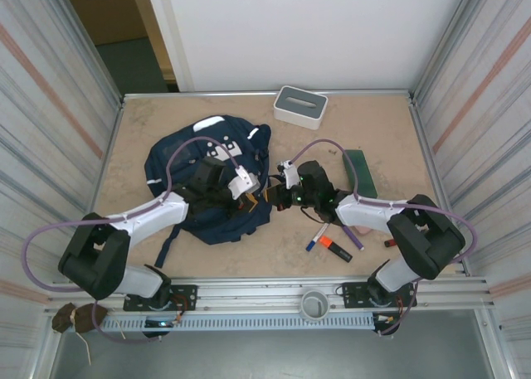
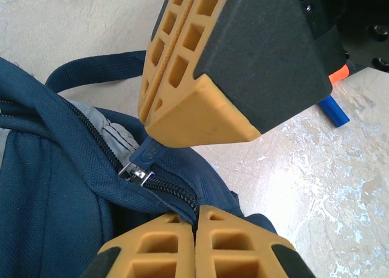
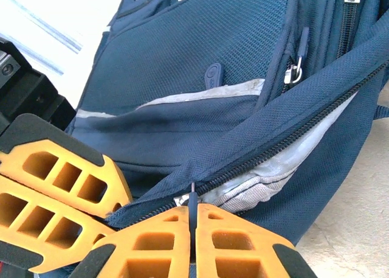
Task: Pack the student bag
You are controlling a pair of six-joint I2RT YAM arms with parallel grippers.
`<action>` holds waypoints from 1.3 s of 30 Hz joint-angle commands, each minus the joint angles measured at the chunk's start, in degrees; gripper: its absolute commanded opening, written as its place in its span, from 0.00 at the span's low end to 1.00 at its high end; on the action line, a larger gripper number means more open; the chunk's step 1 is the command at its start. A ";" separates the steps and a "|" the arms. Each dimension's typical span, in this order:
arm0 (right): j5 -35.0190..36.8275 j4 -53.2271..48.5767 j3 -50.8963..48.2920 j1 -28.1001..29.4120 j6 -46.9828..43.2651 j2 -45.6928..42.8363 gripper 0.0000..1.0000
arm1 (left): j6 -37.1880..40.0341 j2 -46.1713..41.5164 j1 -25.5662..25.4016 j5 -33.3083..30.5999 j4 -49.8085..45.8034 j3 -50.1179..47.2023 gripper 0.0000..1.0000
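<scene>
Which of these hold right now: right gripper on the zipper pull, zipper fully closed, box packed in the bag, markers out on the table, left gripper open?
1. The right gripper is shut on the student bag's zipper pull. True.
2. The zipper is fully closed. False: it gapes, and the grey lining shows.
3. The white-grey box is inside the bag. False: it sits on the table, beyond the bag.
4. The markers lie on the table, right of the bag. True.
5. The left gripper is wide open. False: it is shut on the bag's edge by the zipper.
</scene>
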 commanded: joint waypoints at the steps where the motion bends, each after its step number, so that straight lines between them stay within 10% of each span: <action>1: -1.08 0.86 -1.04 -0.01 0.98 1.54 0.09 | -0.02 -3.35 -0.05 5.06 3.92 0.60 0.00; 19: -3.86 4.93 -2.03 0.38 2.06 3.77 0.14 | -0.20 -5.11 0.39 4.21 4.26 -0.58 0.00; 23: -2.51 3.93 -2.06 0.37 1.79 3.50 0.03 | -0.24 -5.60 0.91 4.17 4.08 -0.95 0.00; 39: 29.55 -23.77 5.54 -0.75 -1.04 -4.04 0.00 | -1.10 -15.39 6.26 -2.35 2.63 -6.62 0.00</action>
